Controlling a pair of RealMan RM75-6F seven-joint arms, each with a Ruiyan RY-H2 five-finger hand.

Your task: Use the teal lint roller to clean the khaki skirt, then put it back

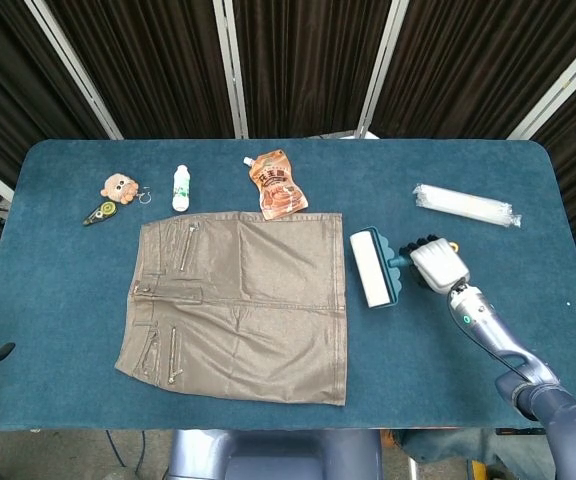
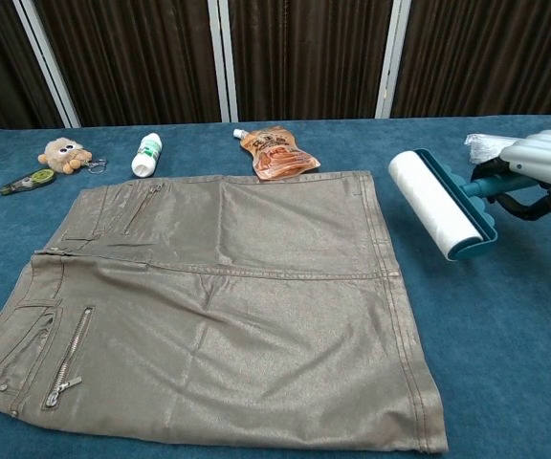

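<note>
The right hand (image 1: 438, 266) grips the teal lint roller (image 1: 373, 268) by its handle, right of centre. The khaki skirt (image 1: 240, 300) lies flat, centre-left.

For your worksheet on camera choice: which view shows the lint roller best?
The chest view: the lint roller is large there, its white roll and teal frame clear, the handle in the right hand. The head view shows it small from above, beside the skirt.
</note>
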